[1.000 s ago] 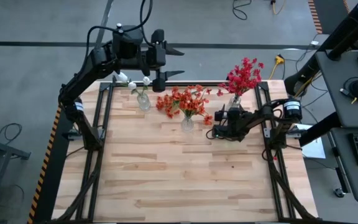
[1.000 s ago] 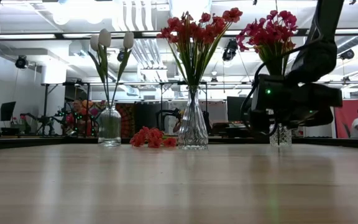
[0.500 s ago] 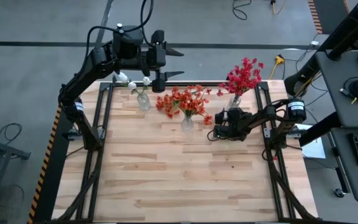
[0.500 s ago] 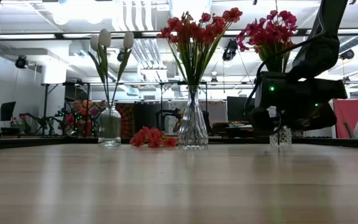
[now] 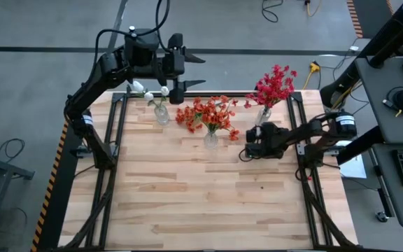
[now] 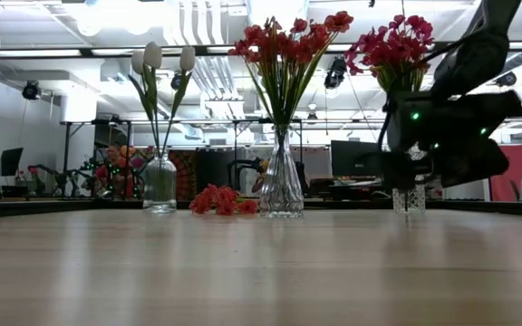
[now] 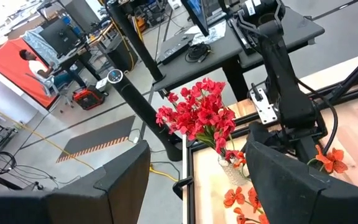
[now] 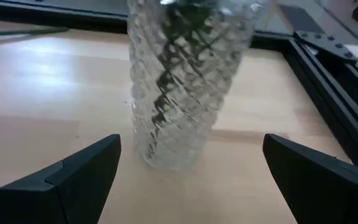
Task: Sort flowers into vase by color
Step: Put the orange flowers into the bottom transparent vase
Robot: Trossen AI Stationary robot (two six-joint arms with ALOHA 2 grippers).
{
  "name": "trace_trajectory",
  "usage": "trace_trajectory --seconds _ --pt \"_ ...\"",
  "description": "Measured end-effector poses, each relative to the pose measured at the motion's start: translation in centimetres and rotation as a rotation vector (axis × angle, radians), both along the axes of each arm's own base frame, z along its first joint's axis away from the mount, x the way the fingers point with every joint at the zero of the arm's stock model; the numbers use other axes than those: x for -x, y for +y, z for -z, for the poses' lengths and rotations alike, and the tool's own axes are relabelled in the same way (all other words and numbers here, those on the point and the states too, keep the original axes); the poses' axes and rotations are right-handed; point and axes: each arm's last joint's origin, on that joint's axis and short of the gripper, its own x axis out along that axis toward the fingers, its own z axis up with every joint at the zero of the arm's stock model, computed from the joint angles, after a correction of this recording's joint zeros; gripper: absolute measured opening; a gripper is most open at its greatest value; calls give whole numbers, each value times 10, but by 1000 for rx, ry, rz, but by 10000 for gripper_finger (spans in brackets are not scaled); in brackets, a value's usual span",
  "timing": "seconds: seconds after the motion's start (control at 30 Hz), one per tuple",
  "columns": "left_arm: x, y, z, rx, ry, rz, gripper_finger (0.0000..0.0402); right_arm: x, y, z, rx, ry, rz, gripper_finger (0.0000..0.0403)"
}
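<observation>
Right gripper [image 5: 264, 127] hovering wide open, empty, low at table's 3 o'clock beside crimson flowers [image 5: 275, 85] in vase [image 8: 179, 74]. Loose orange spray [image 6: 217, 200] lying by middle vase [image 6: 281, 186]; moving right, low.

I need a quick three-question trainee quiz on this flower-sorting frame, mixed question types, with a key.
1. True or false: the right gripper is closed around a stem.
2. How many glass vases stand on the table?
3. Multiple choice: which blooms lie loose on the wood by the middle vase? A white, B orange, C none.

Key:
1. False: its fingers are open and empty, facing the vase of crimson flowers.
2. Three.
3. B: an orange spray lies beside that vase, which holds the orange flowers.
</observation>
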Motion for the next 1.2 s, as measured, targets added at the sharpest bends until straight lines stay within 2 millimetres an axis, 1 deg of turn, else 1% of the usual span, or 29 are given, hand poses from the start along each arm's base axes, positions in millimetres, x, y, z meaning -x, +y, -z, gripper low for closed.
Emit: trace_trajectory --seconds 0.2,0.3,0.37,0.43,0.53,0.63,0.77,0.83,0.9,0.97,1.03,1.1,1.2 --pt "3 -3 1 38 13 -5 246 0 13 -13 -80 -27 -83 386" --pt "9 -12 0 22 47 -66 246 2 20 -19 -119 -35 -124 386" --pt "15 -24 -3 -22 61 -158 246 4 24 -24 -135 -40 -147 386" --pt "23 -38 -6 -57 81 -202 246 7 28 -28 -152 -37 -168 386" --pt "32 -56 -4 -32 130 -162 246 10 34 -34 -172 -44 -201 386" --pt "37 -67 3 48 205 -152 246 11 41 -38 -188 -51 -250 386" --pt "37 -83 12 153 272 -153 245 11 51 -40 -207 -58 -302 386" --pt "32 -94 17 192 297 -156 242 12 55 -40 -219 -59 -325 386" --pt "31 -105 24 220 328 -215 237 12 60 -39 -233 -61 -345 386" --pt "34 -116 30 234 359 -297 232 13 65 -39 -239 -69 -361 386" --pt "40 -129 33 252 375 -347 228 13 69 -39 -241 -71 -383 386" --pt "42 -144 37 281 389 -355 225 14 73 -39 -243 -72 -403 386" --pt "38 -170 43 305 392 -327 221 15 80 -39 -245 -75 -431 386"
